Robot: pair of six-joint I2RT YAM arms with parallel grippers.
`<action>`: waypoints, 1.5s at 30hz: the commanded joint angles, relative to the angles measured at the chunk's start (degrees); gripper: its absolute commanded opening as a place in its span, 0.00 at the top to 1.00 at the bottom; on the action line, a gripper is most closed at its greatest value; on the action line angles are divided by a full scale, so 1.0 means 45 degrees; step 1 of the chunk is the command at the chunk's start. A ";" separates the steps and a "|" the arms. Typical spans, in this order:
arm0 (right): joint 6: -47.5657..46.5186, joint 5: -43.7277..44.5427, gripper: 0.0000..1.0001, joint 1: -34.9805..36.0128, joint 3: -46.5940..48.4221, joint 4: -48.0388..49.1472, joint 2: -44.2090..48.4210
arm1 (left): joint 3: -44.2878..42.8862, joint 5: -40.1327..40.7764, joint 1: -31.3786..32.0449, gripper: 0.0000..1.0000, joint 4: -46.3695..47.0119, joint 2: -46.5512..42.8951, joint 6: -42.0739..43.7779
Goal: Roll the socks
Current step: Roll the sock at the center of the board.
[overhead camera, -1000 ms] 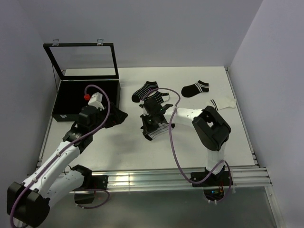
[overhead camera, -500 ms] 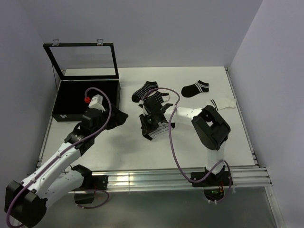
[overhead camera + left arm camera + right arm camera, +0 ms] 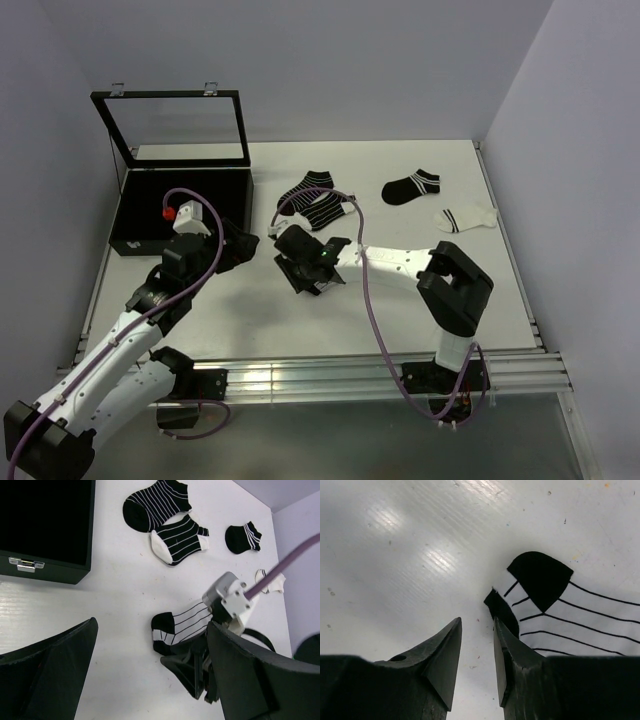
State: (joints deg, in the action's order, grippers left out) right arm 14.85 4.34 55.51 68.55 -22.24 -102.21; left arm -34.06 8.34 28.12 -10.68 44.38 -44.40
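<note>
A white sock with black stripes and a black heel patch [image 3: 181, 624] [image 3: 580, 615] lies flat mid-table. My right gripper [image 3: 299, 274] [image 3: 478, 622] is low over its end. The jaws stand a little apart with only bare table between them, and the sock's black cuff [image 3: 501, 611] lies against the right finger [image 3: 512, 655]. My left gripper [image 3: 244, 248] [image 3: 150, 680] hovers wide open and holding nothing, to the left of that sock. Farther back lie a black striped sock [image 3: 305, 187], a black-and-white striped sock [image 3: 327, 210], a black sock [image 3: 411, 186] and a white sock [image 3: 468, 217].
A black case [image 3: 178, 205] with its glass lid [image 3: 175, 125] raised stands at the back left. Purple cables loop over both arms. Walls close in the table at the back and on the right.
My right gripper has gone from shut to slightly open and risen a little, with the sock lying beside it. The left arm has drawn a little to the left.
</note>
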 commanded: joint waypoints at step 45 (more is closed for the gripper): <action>-0.1660 0.3450 0.61 0.1494 -0.0390 -0.0273 -0.0079 | 0.0011 0.0159 0.0040 0.04 0.0205 -0.0038 0.0258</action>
State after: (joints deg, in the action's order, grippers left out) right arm 7.55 17.67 61.71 67.09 -22.72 -105.34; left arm -34.06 8.97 28.12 -11.79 44.62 -44.01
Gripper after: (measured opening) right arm 0.392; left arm 0.963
